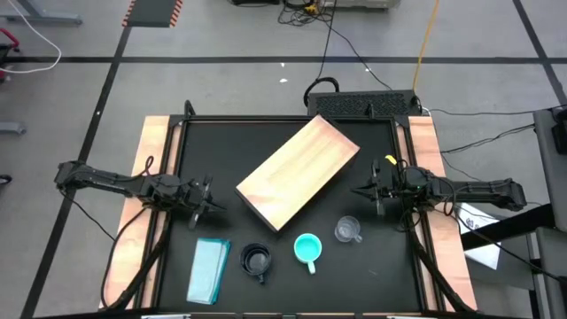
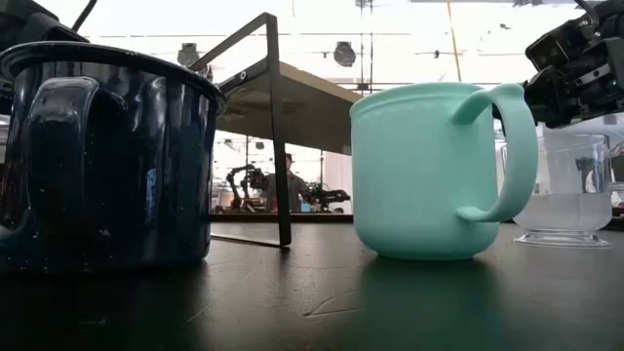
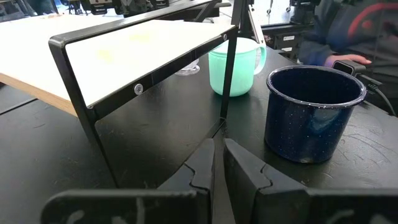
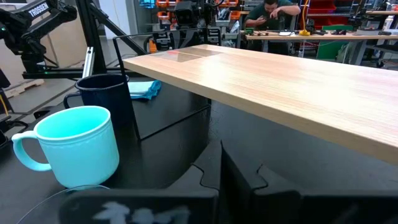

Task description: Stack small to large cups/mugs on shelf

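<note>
Black table (image 1: 372, 266) carries shelf (image 1: 299, 172), three mugs (image 1: 307, 249), teal cloth (image 1: 209, 270).

Both arms are dark, nearly black, and built from thin jointed segments with bulkier parts near the wrist. The left hand (image 1: 205, 203) and the right hand (image 1: 368, 191) each have two dark matte fingers (image 3: 200, 167) with stepped, angular inner edges. A small yellow piece sits on the right arm's wrist. Black cables run along both arms.

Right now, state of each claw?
Left claw: nearly closed, holding nothing.
Right claw: closed, holding nothing.
</note>
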